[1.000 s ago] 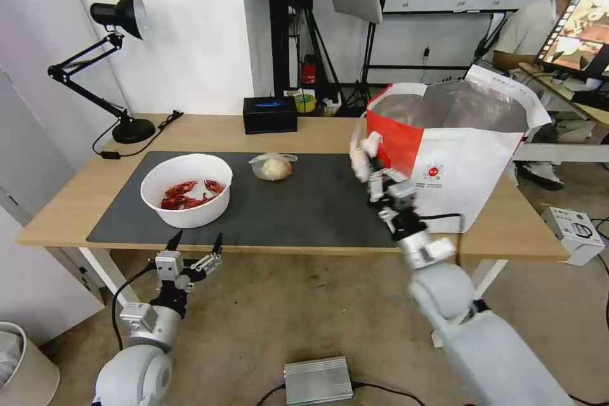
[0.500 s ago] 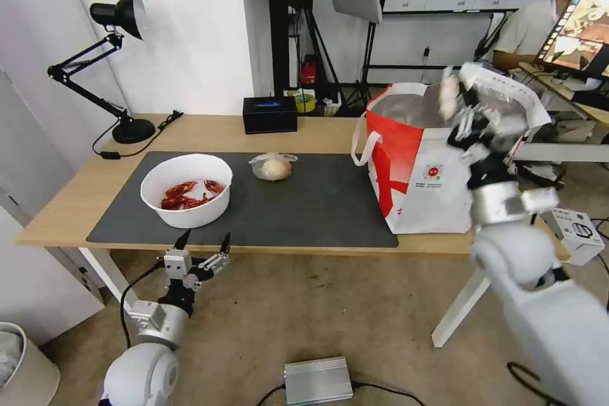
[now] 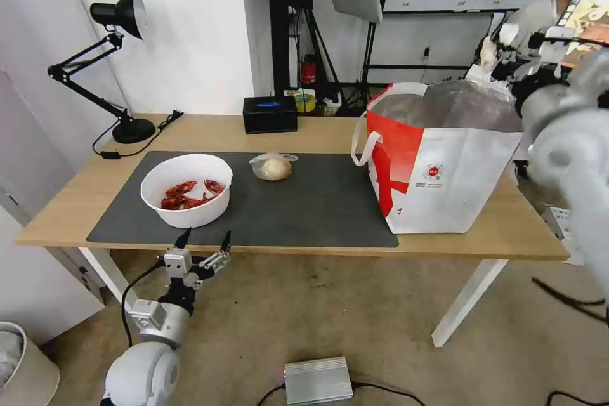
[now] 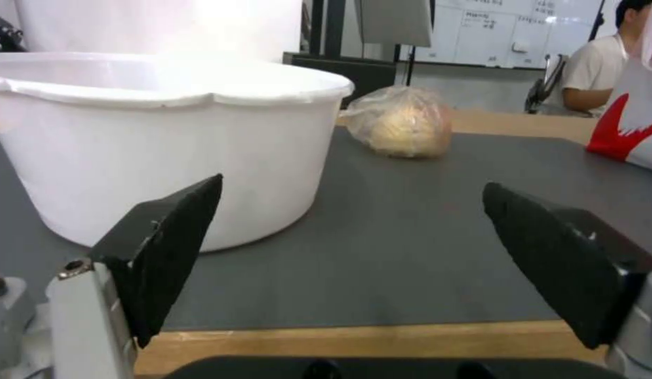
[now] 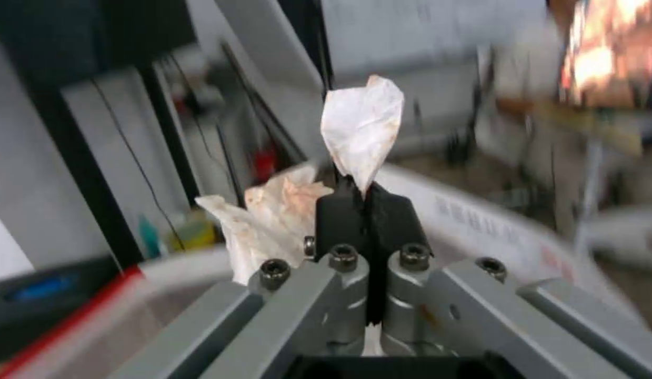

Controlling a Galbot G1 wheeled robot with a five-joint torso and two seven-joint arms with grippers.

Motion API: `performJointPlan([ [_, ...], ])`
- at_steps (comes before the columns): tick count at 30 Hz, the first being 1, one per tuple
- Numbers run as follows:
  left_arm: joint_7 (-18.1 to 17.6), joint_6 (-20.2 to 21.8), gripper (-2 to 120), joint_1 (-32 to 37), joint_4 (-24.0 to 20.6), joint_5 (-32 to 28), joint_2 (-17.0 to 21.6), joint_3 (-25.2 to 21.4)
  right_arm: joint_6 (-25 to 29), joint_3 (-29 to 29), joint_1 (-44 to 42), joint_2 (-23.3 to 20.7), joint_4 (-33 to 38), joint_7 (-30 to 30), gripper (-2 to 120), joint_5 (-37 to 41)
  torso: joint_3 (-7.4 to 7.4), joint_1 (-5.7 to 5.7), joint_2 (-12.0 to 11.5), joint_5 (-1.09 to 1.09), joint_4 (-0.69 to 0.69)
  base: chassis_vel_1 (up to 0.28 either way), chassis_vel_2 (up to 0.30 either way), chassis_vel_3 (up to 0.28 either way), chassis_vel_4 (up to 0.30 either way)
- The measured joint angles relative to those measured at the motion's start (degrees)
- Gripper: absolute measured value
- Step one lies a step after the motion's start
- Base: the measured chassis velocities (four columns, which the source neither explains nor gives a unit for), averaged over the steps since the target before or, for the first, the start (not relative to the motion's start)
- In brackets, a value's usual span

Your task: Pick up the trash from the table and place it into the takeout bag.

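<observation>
We held the crumpled tissue (image 5: 361,131) pinched between the closed fingers of our right gripper (image 5: 368,197) above the far rim of the takeout bag (image 3: 444,171), presumably to drop it inside, while our left gripper (image 3: 203,247) waited spread and empty just in front of the tabletop (image 3: 317,130) edge by the bowl (image 3: 187,190).

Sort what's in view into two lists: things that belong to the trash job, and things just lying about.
Job:
- crumpled tissue, pinched in right gripper above takeout bag
- bowl of crayfish shells
- clear bag with beige lump
- left gripper, open, at the table edge

Lying about:
- desk lamp
- black box
</observation>
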Motion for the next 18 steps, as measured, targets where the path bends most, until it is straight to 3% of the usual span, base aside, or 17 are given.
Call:
performJointPlan([
  [1, 0.0, 0.0, 100, 0.0, 0.0, 0.0, 0.0, 0.0, 0.0, 0.0, 0.0, 0.0, 0.0, 0.0, 0, 0.0, 0.0, 0.0, 0.0, 0.0, 0.0, 0.0, 0.0, 0.0, 0.0],
  [4, 0.0, 0.0, 100, 0.1, 0.0, -0.2, 0.2, -0.5, -3.9, 0.3, 1.3, 0.5, -2.3, 4.5, 0, 11.0, 0.0, 0.0, 0.0, 0.0, 0.0, 0.0, 0.0, 0.0, 0.0],
  [11, 0.2, 0.0, 100, 0.1, 0.1, -0.1, 0.9, -0.9, -4.8, 0.9, 1.0, 1.5, -4.2, 5.4, 0, 13.5, 0.0, 0.0, 0.0, 0.0, 0.0, 0.0, 0.0, 0.0, 0.0],
  [18, 0.2, 0.0, 100, -0.1, 0.0, -0.2, 0.9, -1.0, -4.8, 1.1, 0.3, 1.7, -3.2, 5.3, 26, 13.4, -0.01, 0.0, 0.0, -0.01, 0.0, 0.0, 0.0, 0.0, 0.0],
])
